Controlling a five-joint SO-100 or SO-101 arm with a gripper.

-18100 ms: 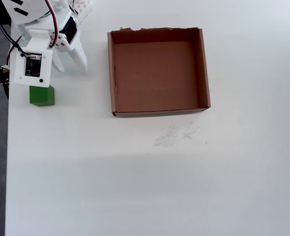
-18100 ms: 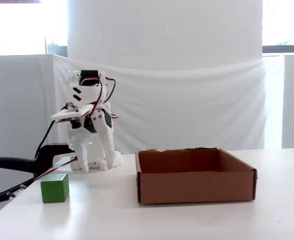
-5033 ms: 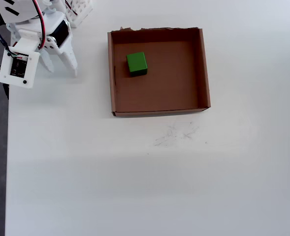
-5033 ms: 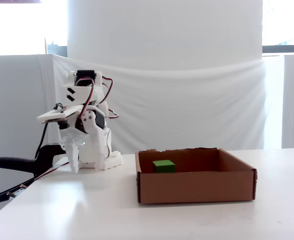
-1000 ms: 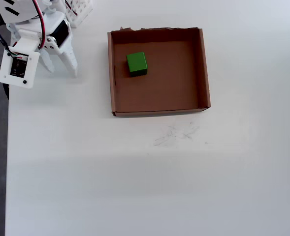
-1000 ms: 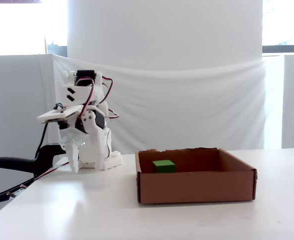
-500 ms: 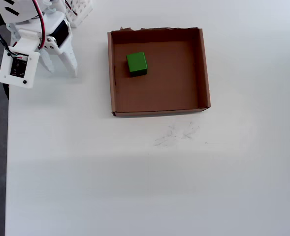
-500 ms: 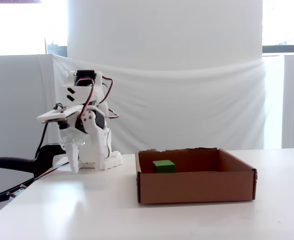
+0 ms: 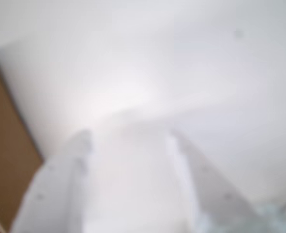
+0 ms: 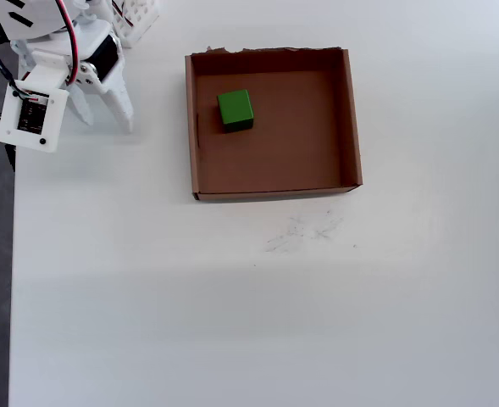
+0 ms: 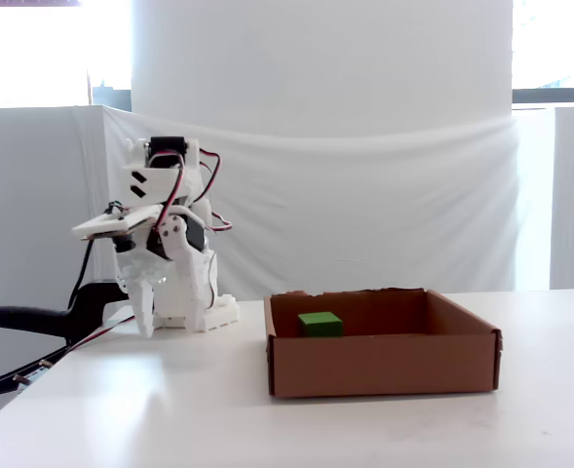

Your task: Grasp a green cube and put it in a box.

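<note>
Resting inside the box [image 10: 352, 119], the green cube [image 10: 235, 110]; pincer [image 10: 105, 121] empty, fingers slightly apart, well left of it.

Box [image 10: 352, 119] open-topped — low walls only obstacle; table [image 10: 232, 322] around bare.

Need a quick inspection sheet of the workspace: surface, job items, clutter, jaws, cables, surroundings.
Surface: white table, faint scuff marks below the box in the overhead view.
Job's things: green cube lies inside the box, toward its upper-left part in the overhead view; ragged edge on the top wall.
Clutter: nothing seen.
Grippers: gripper empty, jaws apart, left of the box, clear of it.
Cables: red and black wires on the arm.
Surroundings: white cloth backdrop, bright window behind.
</note>
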